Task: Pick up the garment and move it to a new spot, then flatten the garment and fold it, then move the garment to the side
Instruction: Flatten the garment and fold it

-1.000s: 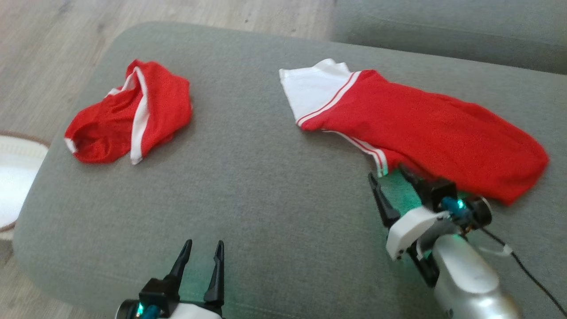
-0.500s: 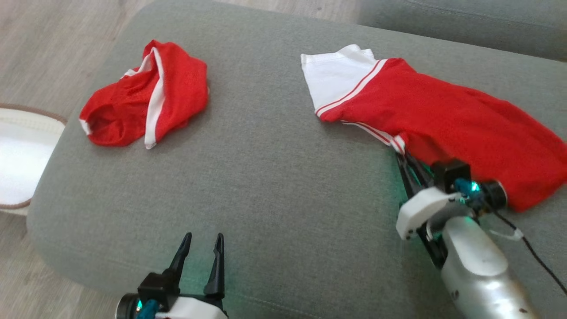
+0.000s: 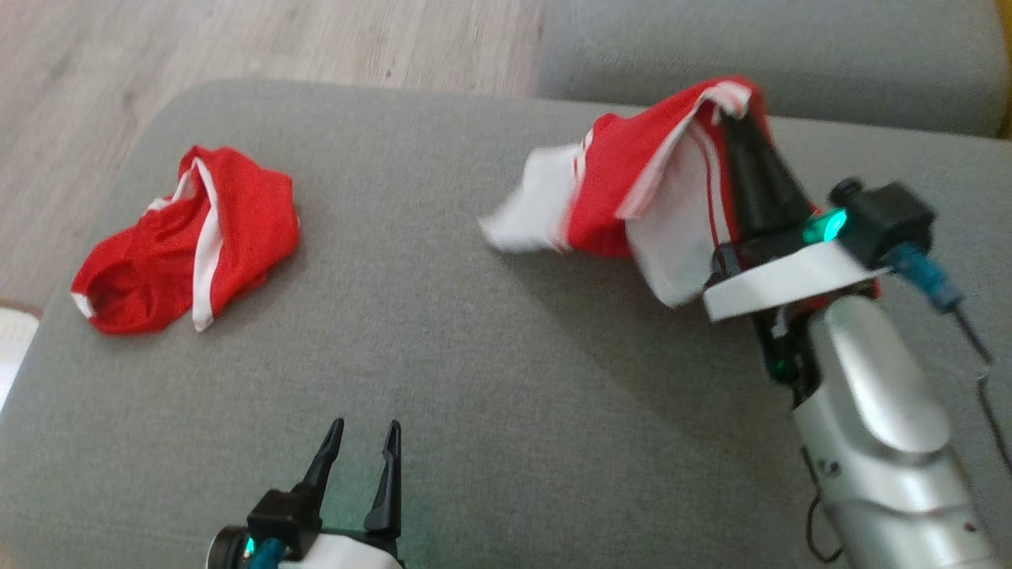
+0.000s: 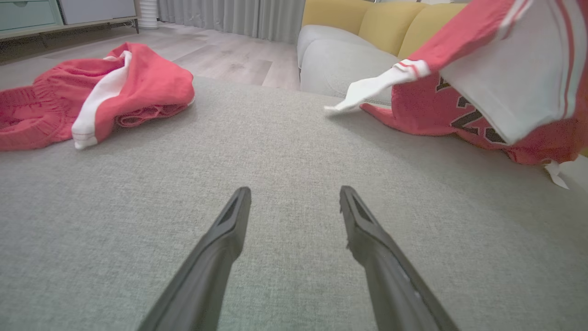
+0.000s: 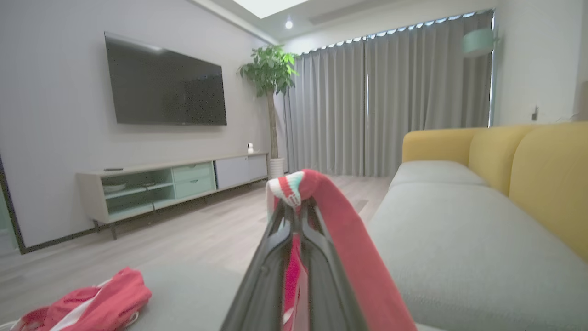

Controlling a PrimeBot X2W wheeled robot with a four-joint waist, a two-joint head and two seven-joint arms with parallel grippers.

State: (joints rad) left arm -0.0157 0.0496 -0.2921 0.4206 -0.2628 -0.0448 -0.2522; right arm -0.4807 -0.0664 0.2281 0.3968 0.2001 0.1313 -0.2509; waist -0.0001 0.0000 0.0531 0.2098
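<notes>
Pinching limp red-white jersey [image 3: 613, 174] by striped hem, R gripper [image 3: 726, 112] clamped; L gripper [image 3: 364, 429] agape.

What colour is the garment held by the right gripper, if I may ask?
Red garment with white sleeves; clearest in left wrist view.

A home living room. Ahead and left of the right gripper [image 5: 297, 206], a flat-screen television [image 5: 165, 82] hangs on the wall above a low media console [image 5: 174, 184]; straight ahead stand a potted plant [image 5: 268, 73] and floor-length grey curtains [image 5: 381, 96]; to its right, a yellow-backed sofa [image 5: 542, 174] on pale wood flooring [image 5: 193, 234].
</notes>
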